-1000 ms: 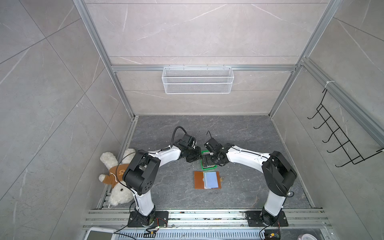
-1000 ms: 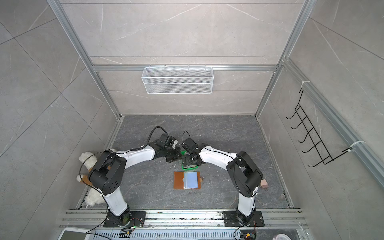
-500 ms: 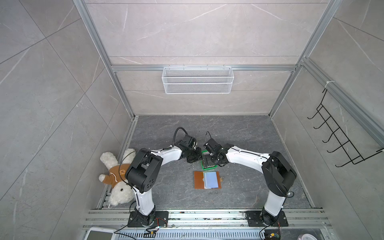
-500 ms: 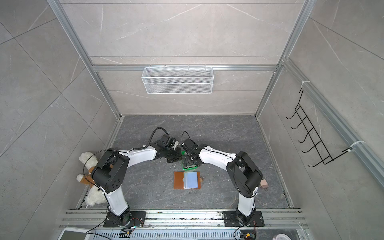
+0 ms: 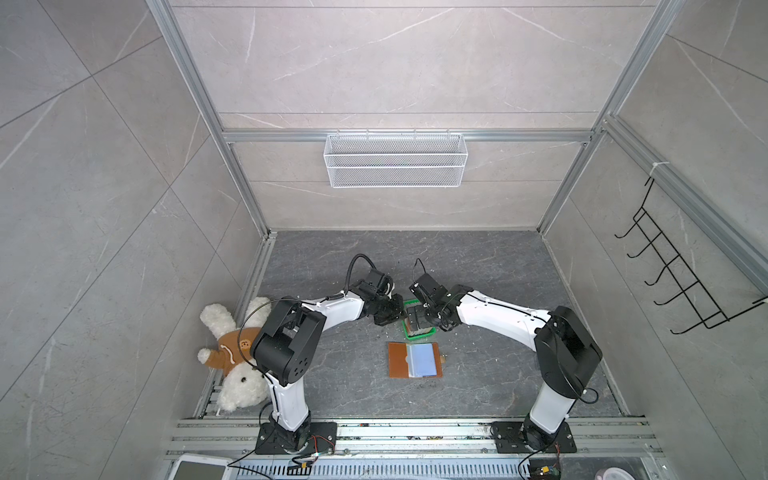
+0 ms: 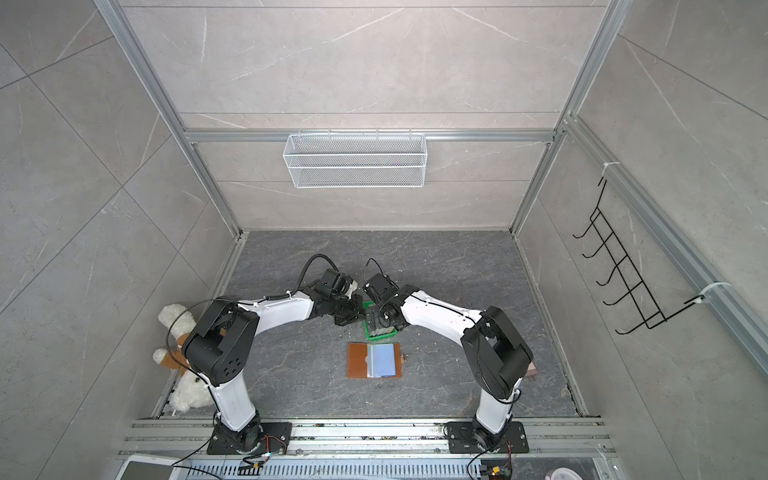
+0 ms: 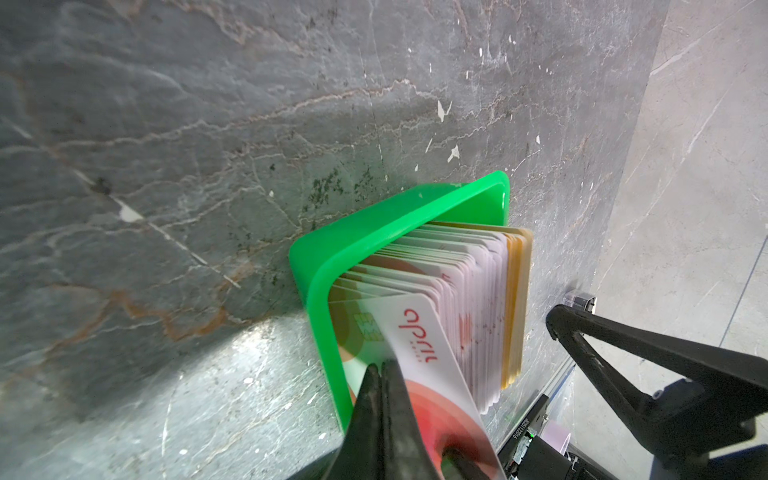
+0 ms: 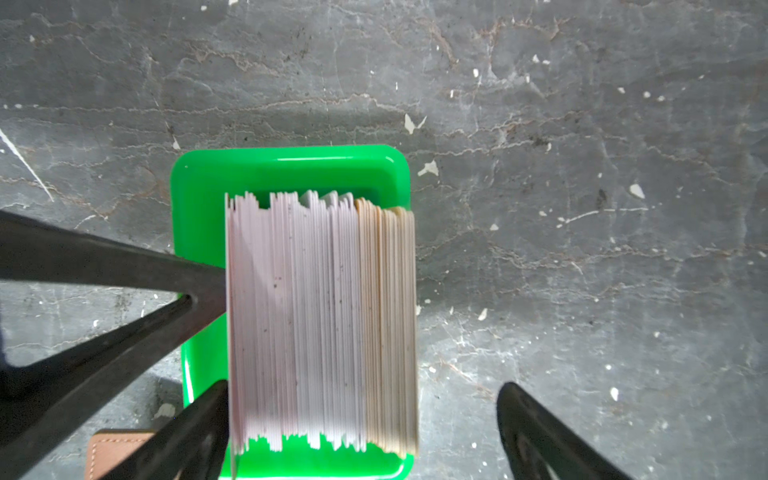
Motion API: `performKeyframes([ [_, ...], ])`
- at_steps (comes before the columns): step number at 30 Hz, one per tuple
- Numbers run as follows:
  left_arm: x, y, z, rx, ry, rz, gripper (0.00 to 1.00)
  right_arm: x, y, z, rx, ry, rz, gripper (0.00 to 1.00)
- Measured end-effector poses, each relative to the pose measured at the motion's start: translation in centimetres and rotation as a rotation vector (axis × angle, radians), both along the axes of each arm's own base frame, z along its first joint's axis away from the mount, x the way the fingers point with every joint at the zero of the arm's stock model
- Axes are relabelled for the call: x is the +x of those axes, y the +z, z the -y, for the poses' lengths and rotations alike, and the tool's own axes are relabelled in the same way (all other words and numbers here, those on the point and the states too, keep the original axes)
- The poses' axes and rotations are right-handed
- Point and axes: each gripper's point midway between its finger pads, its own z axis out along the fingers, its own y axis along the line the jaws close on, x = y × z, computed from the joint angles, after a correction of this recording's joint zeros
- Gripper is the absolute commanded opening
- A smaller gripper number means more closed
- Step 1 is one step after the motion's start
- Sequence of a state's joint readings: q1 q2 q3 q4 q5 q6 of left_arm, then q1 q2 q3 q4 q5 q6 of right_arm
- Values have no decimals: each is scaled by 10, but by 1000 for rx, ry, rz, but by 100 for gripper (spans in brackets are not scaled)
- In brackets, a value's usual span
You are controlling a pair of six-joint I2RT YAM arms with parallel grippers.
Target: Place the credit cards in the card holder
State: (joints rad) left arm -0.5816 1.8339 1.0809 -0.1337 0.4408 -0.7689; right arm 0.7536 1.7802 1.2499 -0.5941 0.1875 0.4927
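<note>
Currently the cards (image 8: 320,316) stand on edge, packed in a stack, inside the green tray (image 8: 286,166). The tray sits on the grey floor (image 8: 582,208) between the two grippers.

The right gripper (image 8: 363,386) hangs over the stack with its fingers spread wide. One finger (image 8: 195,428) touches the pale end face of the stack. The other finger (image 8: 536,440) stands clear of the yellowed cards at the opposite end, so the whole stack lies between them.

The left gripper (image 7: 380,368) reaches in from the opposite side, its fingers pressed together into one thin blade. Its tip meets the outer card (image 7: 419,349), a pale one with a red circle, which leans away from the rest of the stack. Whether that card is pinched between the fingers or only touched by them, I cannot tell. In the right wrist view the same blade touches the pale end face, just beside the right gripper's finger.

In both top views the holder (image 5: 415,359) (image 6: 375,360) lies open and flat on the floor. It is near the tray but apart from it, on the side toward the arm bases.
</note>
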Motion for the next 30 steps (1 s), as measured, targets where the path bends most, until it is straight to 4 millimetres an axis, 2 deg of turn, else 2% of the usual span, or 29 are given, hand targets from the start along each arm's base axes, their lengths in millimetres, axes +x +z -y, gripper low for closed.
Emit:
performKeyframes([
  [6,0,0,2,-12,-6,-5,0,-2,5,-2,17,7,-7,99],
  [10,0,0,2,-13,-6,-5,0,-6,25,-9,89,23,4,92],
  [11,0,0,2,-13,-5,-6,0,-8,30,-11,109,25,8,89],
  [13,1,-1,3,-16,-4,-5,0,-9,43,-16,161,28,19,75],
  [17,2,0,4,-21,-5,1,0,-10,54,-29,247,27,16,49],
  [19,2,-1,4,-22,-5,2,0,-10,54,-33,270,27,7,41],
  [22,2,-1,3,-23,-5,2,0,-10,49,-39,288,30,-9,35],
  [30,1,0,4,-28,-8,1,0,-10,9,-42,238,28,-83,29],
])
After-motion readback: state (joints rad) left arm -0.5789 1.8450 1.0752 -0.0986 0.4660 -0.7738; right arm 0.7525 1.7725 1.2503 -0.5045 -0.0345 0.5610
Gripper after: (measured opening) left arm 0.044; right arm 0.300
